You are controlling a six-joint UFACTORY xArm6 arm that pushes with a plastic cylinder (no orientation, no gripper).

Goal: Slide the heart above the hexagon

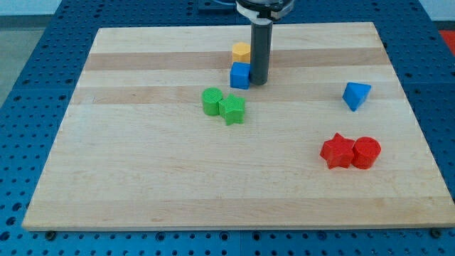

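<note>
A yellow hexagon sits near the view's top centre of the wooden board. A blue cube lies just below it, touching or nearly touching. My tip rests on the board right against the blue cube's right side, below and to the right of the hexagon. I cannot make out a heart-shaped block; the rod may hide something behind it.
A green round block and a green star touch each other below and left of the cube. A blue triangle lies at the right. A red star and a red cylinder touch at the lower right.
</note>
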